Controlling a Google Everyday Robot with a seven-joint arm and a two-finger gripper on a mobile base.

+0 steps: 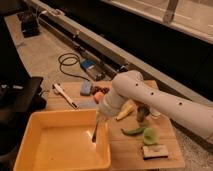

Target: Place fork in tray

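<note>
The tray (55,147) is a large square yellow bin at the front left of the wooden table (135,155). My gripper (101,116) is at the end of the white arm, just above the tray's right rim. It is shut on the fork (95,131), a slim silver piece that hangs almost straight down. The fork's lower end is inside the tray, close to the right wall. I cannot tell whether it touches the bottom.
A white-handled tool (65,95), a blue object (86,88) and an orange fruit (99,96) lie behind the tray. A banana (125,111), a dark cup (142,114), green items (142,133) and a sponge (154,151) lie to the right. A cable (67,62) is on the floor.
</note>
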